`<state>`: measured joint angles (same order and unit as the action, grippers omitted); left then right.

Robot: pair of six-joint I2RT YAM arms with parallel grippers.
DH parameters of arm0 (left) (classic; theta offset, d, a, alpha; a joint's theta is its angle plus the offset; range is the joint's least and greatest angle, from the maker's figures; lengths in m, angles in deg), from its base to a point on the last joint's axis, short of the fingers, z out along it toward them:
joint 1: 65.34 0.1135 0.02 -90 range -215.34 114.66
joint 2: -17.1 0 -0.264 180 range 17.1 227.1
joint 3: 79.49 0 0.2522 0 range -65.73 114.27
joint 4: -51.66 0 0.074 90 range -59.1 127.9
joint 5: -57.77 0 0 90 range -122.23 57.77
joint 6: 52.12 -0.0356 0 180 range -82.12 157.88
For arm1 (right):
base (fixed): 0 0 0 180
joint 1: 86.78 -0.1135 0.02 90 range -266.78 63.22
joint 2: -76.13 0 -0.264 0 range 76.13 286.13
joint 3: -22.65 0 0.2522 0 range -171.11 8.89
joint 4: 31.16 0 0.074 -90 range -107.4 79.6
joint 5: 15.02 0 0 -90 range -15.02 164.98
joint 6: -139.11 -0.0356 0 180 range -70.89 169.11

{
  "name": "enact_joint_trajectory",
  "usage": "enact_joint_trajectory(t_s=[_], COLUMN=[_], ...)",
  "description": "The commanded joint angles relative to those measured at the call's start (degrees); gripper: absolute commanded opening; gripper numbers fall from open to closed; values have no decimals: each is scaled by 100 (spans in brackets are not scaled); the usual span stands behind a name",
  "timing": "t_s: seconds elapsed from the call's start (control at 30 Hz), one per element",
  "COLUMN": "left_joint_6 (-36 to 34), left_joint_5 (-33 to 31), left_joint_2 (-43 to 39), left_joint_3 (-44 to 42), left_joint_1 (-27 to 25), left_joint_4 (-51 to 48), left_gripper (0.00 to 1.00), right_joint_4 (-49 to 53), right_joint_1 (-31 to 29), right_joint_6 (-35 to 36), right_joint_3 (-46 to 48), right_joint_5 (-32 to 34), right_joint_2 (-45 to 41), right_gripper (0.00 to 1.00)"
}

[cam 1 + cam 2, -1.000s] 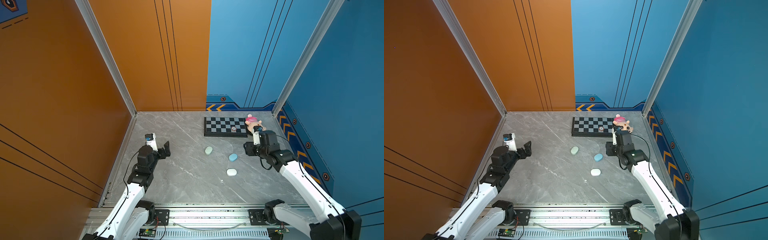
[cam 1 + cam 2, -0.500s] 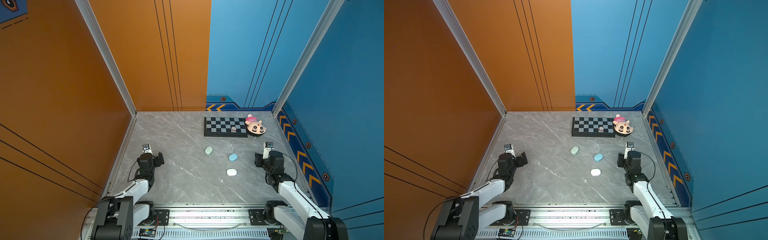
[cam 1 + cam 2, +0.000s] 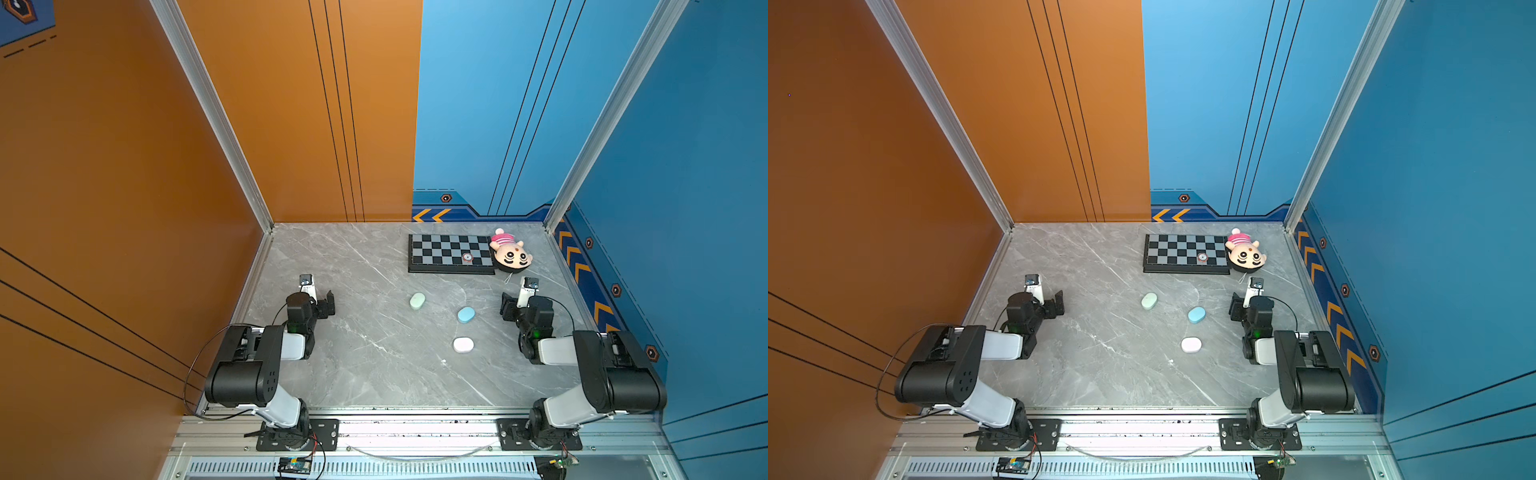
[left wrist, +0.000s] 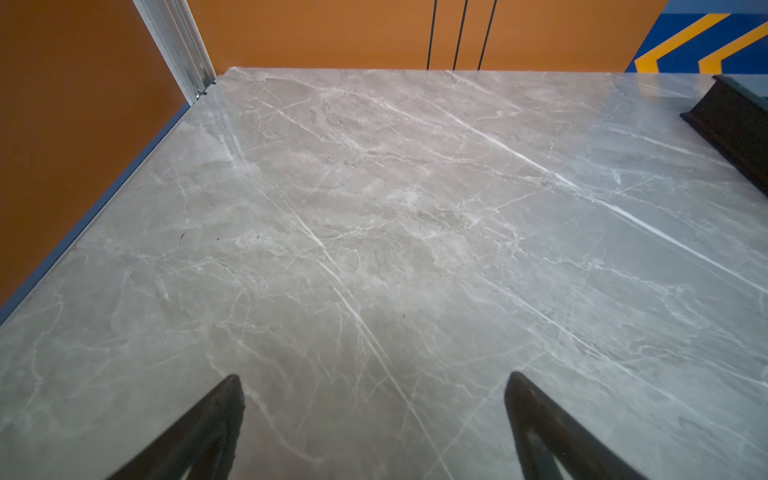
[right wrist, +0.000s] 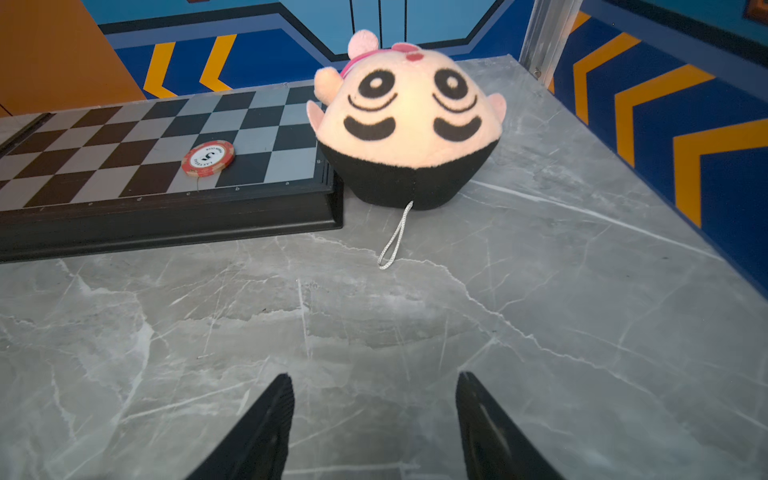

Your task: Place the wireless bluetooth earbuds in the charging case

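Observation:
Three shut charging cases lie on the grey marble table: a mint green one (image 3: 417, 301), a light blue one (image 3: 466, 314) and a white one (image 3: 463, 345). No earbuds show in any view. My left gripper (image 3: 320, 301) rests low near the left wall, well left of the cases. In the left wrist view this left gripper (image 4: 374, 380) is open over bare marble. My right gripper (image 3: 515, 305) sits just right of the blue case. In the right wrist view this right gripper (image 5: 374, 380) is open and empty, facing the plush toy.
A black chessboard (image 3: 451, 253) with a red poker chip (image 3: 468, 257) lies at the back right. A round plush toy (image 3: 510, 254) leans against its right end, its cord loop (image 5: 392, 241) trailing on the marble. Walls close in the left, back and right sides.
Both arms have pulled back toward the front rail and folded up. The right gripper left the plush and chessboard corner, and its jaws have widened. The cases have not moved.

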<state>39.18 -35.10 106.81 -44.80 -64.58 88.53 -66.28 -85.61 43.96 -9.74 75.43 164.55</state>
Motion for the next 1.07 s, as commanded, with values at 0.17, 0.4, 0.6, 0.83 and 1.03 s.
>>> enact_joint_trajectory(t_s=[0.17,0.4,0.6,0.83,1.03], left_joint_6=[-153,-156,-149,-150,-153], left_joint_5=[-11,-26,-28,-24,-24], left_joint_2=[4,-17,-17,-20,-19], left_joint_3=[105,82,85,82,83], left_joint_1=[-87,-93,-93,-91,-93], left_joint_4=[219,223,227,228,223], left_gripper=[98,98,98,98,98], right_joint_4=[-103,-270,-265,-201,-244], right_joint_1=[-152,-178,-183,-166,-187], right_joint_6=[153,155,154,146,155], right_joint_3=[-342,-295,-297,-343,-311], right_joint_5=[266,317,322,295,331], right_joint_2=[-24,16,22,35,26], right_gripper=[100,100,100,100,100])
